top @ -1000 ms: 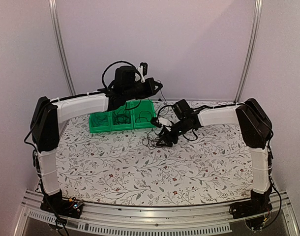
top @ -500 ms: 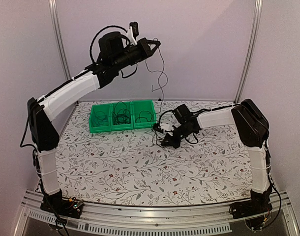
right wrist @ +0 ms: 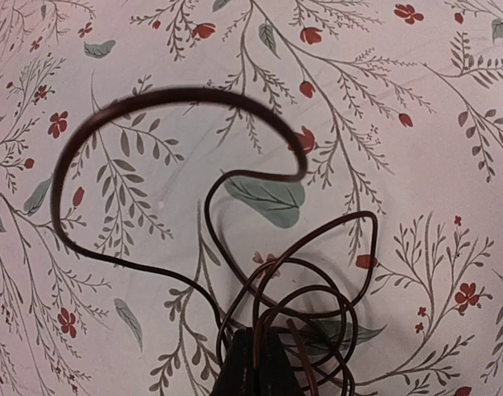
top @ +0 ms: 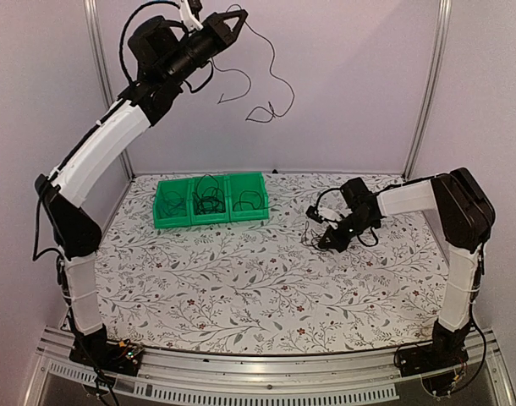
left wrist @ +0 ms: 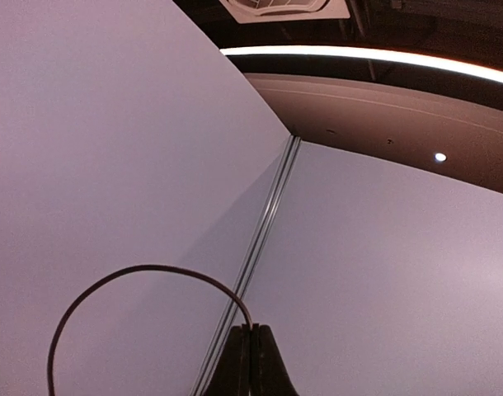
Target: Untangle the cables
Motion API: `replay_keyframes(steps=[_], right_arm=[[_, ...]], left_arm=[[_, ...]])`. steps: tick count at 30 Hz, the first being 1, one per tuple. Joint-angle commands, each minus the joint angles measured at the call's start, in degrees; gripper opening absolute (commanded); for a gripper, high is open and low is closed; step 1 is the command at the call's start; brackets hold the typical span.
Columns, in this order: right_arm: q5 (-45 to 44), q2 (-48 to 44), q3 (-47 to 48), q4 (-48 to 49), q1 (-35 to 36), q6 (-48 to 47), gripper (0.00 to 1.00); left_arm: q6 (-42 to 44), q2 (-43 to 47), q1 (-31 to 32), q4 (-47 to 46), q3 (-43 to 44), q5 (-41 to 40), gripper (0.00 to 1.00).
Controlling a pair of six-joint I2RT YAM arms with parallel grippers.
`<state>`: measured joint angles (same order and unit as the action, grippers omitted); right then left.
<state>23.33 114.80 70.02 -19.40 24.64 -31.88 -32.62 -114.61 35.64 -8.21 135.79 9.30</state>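
My left gripper (top: 238, 13) is raised high near the back wall, shut partway along a thin black cable (top: 266, 118) that dangles free in the air. In the left wrist view the closed tips (left wrist: 251, 332) pinch that cable (left wrist: 136, 269), which arcs off to the left. My right gripper (top: 321, 243) is low on the table at the right, shut on a strand of a small tangle of dark cables (right wrist: 305, 285). In the right wrist view its tips (right wrist: 253, 337) are together on that strand, and one long loop (right wrist: 152, 99) of the tangle spreads over the cloth.
A green three-compartment bin (top: 209, 222) stands at the back left of the floral table cloth (top: 241, 288), with a black cable coil in each compartment. Metal frame posts (top: 427, 85) run up the back wall.
My left arm has swung up and left, lifting its cable out of the tangle until it hangs free. My right gripper has shut on the tangle and moved it to the right.
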Motion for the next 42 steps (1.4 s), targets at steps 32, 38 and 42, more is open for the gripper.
replay_keyframes(steps=[32, 38, 42], right_arm=[[-2.9, -2.3, -4.4, -3.2, -0.7, 5.2, 0.09], [-2.9, -2.5, -4.5, -3.4, -0.7, 5.3, 0.09], [-2.9, -2.5, -4.7, -3.4, -0.7, 5.5, 0.10]], left_arm=[[-2.3, -5.1, -5.0, -1.4, -12.4, 0.2, 0.00], [-1.7, -5.1, -5.7, -2.3, -16.9, 0.3, 0.00], [-1.9, -5.6, -6.3, -3.2, -19.5, 0.8, 0.00]])
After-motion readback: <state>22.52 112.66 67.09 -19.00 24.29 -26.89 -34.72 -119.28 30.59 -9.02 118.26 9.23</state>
